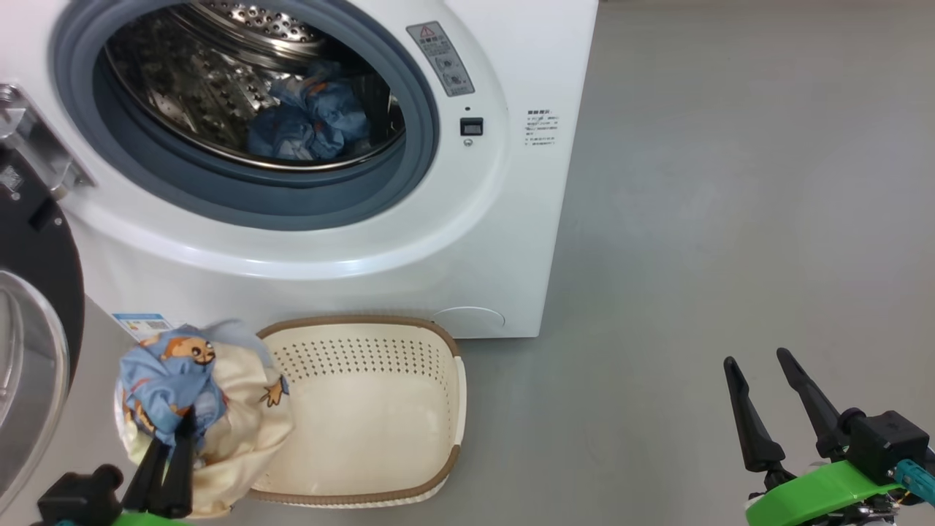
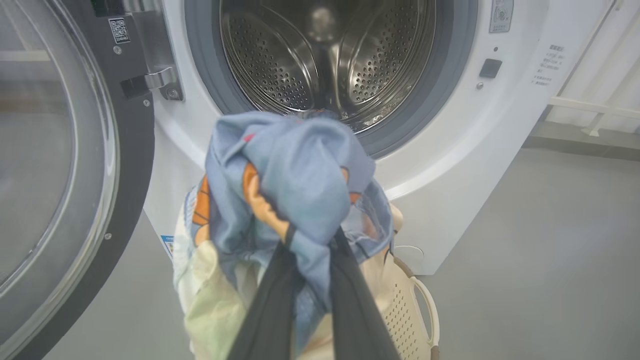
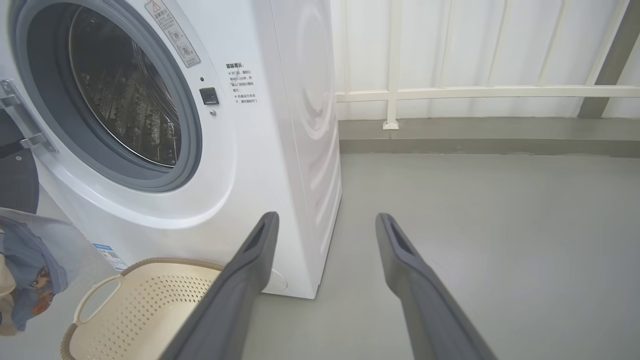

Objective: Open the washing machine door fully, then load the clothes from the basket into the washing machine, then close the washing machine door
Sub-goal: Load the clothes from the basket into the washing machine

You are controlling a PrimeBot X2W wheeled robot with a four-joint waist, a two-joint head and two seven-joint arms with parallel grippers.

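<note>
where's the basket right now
In the head view the basket sits on the floor at lower left-centre, just in front of the washing machine, with the clothes held by the left gripper at its left edge.

Smooth grey floor [image 1: 730, 183] being lit evenly, white ribbed wall [image 3: 475, 45] being crossed by a cream rail [image 3: 500, 92], grey kerb [image 3: 475, 135] being seen along its foot

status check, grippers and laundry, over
Copy: left gripper shut on clothes at basket edge; right gripper open, empty. Washer door open, another bundle in drum. Nothing blocking the opening.
</note>
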